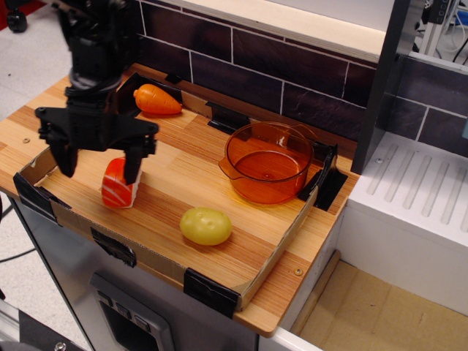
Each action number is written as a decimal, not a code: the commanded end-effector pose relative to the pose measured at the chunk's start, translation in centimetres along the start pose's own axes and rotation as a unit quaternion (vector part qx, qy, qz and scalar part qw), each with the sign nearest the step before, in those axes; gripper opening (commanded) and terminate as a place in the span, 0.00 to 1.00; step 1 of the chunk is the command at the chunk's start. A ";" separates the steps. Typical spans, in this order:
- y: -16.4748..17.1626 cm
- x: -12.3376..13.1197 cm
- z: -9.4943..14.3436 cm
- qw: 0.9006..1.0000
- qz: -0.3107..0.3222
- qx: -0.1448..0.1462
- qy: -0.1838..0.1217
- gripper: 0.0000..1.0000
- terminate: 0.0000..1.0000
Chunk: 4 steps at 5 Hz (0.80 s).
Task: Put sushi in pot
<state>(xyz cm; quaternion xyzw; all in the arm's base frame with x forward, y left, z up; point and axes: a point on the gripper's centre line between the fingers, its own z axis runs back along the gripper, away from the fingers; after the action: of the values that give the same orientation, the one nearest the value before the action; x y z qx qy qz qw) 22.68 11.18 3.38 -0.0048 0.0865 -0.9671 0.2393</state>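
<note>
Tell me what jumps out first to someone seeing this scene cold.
The black tool dominates the left side, its fingers spread wide; one finger overlaps the sushi, which lies on the wooden board. Next comes the see-through orange pot at the board's back right, with nothing in it. An orange carrot sits in the far left corner, a yellow-green potato near the front edge.

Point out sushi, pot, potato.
sushi (pixel 117 189): observation.image view, striped red-orange top.
pot (pixel 281 191): observation.image view, front wall.
potato (pixel 206 226): observation.image view, middle of its yellow-green body.
</note>
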 end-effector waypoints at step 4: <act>0.8 -2.9 -1.8 1.000 0.013 0.017 -0.008 0.00 0.00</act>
<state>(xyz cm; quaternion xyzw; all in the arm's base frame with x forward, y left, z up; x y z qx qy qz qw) 24.68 11.65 0.27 -0.0299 0.0627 -0.9632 0.2596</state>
